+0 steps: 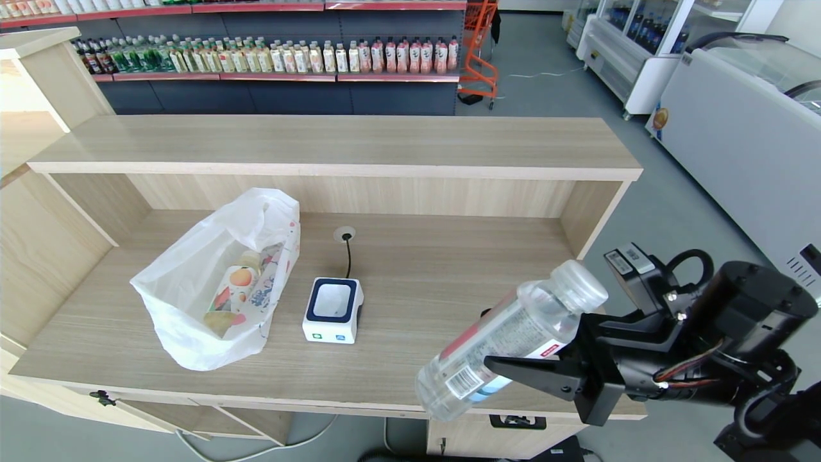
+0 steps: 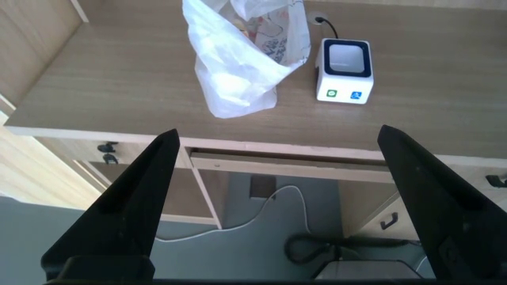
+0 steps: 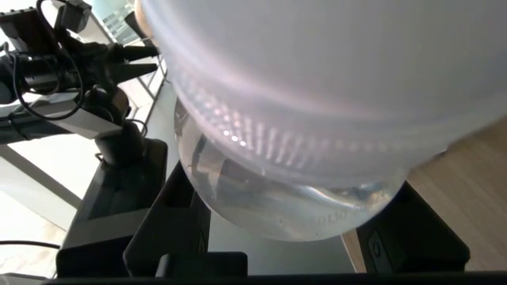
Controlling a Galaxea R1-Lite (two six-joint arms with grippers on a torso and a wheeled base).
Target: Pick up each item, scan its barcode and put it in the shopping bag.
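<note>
Your right hand [image 1: 490, 340] pinches the clear water bottle [image 1: 532, 321] across its middle, with the arm reaching in level from the right above the surface's [image 1: 417, 282] front right corner. The bottle tilts, cap up and away, base low over the front edge. Your left hand [image 2: 277, 133] is spread wide, out before the front edge. The scanner [image 1: 333, 310] sits mid-surface, with the shopping bag [image 1: 211, 282] just beside it on the left-edge side.

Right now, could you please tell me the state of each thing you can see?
water bottle: capped, tilted, held off the counter.
right pincer: shut on the water bottle.
left pincer: open, empty.
shopping bag: open, with a drink bottle inside.
scanner: flat on the counter, cable attached.
</note>
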